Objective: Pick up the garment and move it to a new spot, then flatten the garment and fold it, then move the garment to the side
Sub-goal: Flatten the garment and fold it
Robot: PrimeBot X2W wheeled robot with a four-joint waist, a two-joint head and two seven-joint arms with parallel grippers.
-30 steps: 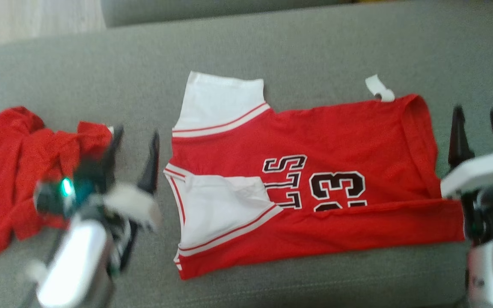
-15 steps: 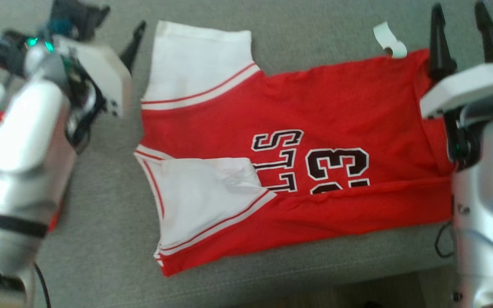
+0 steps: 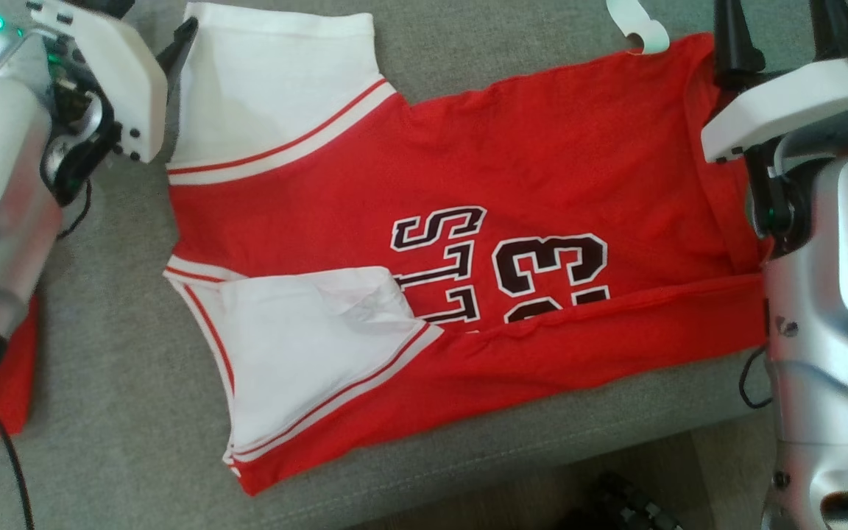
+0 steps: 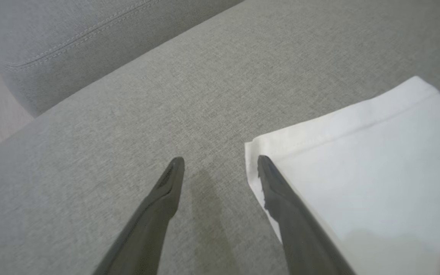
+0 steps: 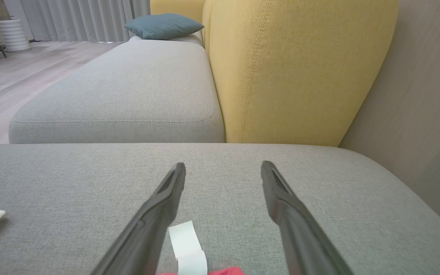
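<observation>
Red jersey [image 3: 468, 184] is laid out flat on the grey couch seat [image 3: 100, 331], close to the front edge, neck end toward the robot's left and hem toward its right. The near long edge is folded up over the body and covers the bottom of the black-and-white number. The near white sleeve is folded in too; the far white sleeve [image 3: 269, 81] sticks out flat.

Left pincer [image 4: 220, 159] is spread wide with nothing in it. It sits right at the outer corner of that far sleeve: one finger over the white fabric, the other over bare cushion. Can't tell if it's actually touching the cloth.

Right pincer [image 5: 224, 165] is spread wide and empty as well, up at the far hem corner, with the little white tag [image 5: 187, 248] showing between its fingers.

Off to the left there's a bit of another red cloth [image 3: 8, 375] behind the left arm. Right wrist view also catches a yellow backrest [image 5: 281, 68] and a teal pillow [image 5: 162, 25] farther off.
</observation>
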